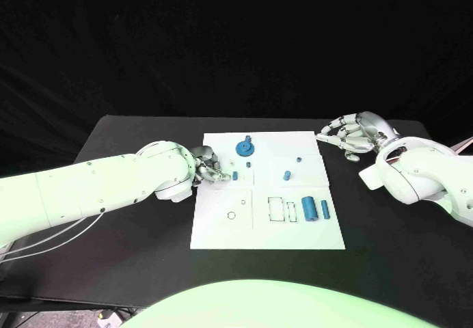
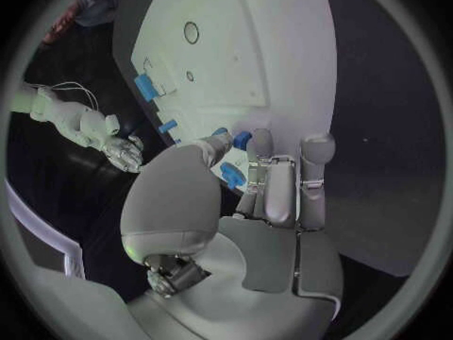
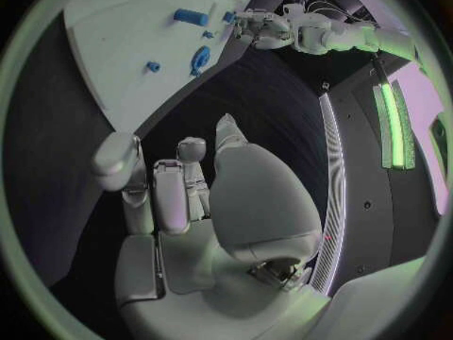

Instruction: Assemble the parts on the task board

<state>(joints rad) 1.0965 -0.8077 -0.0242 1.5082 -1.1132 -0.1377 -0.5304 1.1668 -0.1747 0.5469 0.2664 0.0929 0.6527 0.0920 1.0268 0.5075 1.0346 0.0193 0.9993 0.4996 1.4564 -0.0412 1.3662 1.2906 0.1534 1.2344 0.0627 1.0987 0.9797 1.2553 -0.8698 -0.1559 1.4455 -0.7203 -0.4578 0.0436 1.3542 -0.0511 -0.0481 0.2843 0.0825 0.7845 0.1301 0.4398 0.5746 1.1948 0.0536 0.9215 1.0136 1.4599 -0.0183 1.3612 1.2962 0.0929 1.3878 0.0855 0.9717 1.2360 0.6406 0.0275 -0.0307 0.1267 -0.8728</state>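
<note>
The white task board [image 1: 222, 232] lies mid-table [image 1: 118, 273], with blue parts [image 1: 308, 206] on it. The left robot hand [image 1: 209, 169] hovers beside a small blue part [image 1: 234, 175] at the board's edge. The right robot hand [image 1: 353, 134] hovers just beyond the board's far corner, fingers loosely apart, holding nothing.

Pale green light washes over my arms and the task board [image 1: 266, 225] from above, the black tabletop [image 1: 138, 137] swallows every shadow, the backdrop stays dark, and my wrist views bulge fisheye-round, edges bending and softening near the rim.
</note>
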